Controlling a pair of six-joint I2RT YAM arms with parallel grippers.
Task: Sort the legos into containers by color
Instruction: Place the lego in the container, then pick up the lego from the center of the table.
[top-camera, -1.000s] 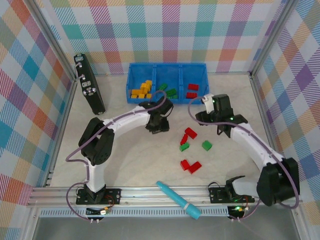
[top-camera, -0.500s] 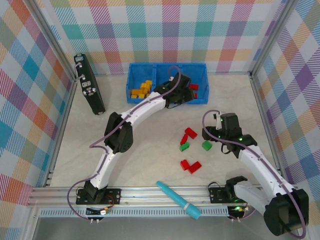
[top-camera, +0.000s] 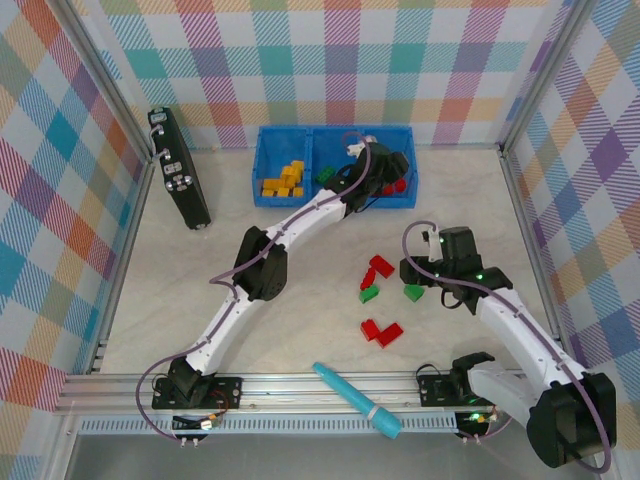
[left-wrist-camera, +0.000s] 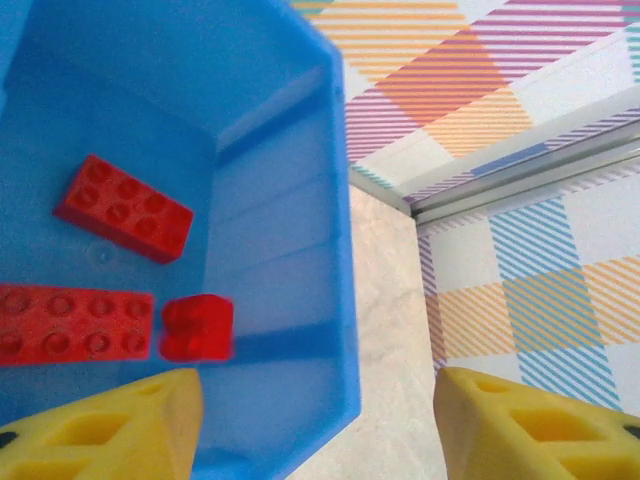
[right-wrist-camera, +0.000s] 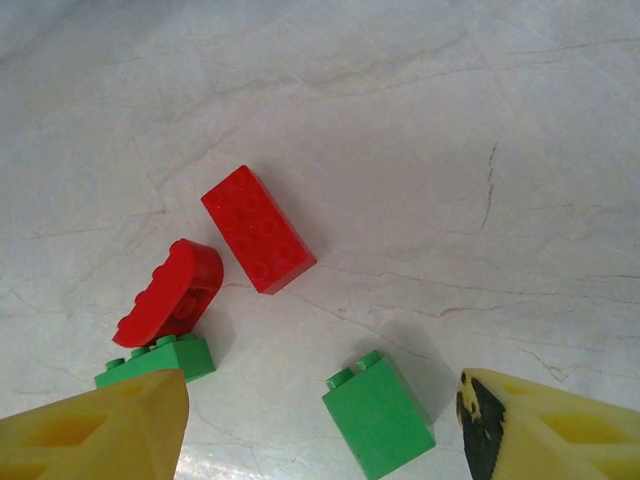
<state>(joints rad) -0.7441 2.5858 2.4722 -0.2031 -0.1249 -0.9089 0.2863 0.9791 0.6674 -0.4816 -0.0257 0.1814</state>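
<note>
My left fingers (left-wrist-camera: 100, 430) are spread and empty above the right compartment of the blue bin (left-wrist-camera: 300, 250), which holds red legos (left-wrist-camera: 122, 208). My right fingers (right-wrist-camera: 90, 430) are spread over a green lego (right-wrist-camera: 380, 420) on the bench (right-wrist-camera: 400, 120).

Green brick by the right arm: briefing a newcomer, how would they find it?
From the blue bin, come nearer to the loose bricks on the table. The rightmost is the green brick, lying alone; the other green brick touches a red piece.
</note>
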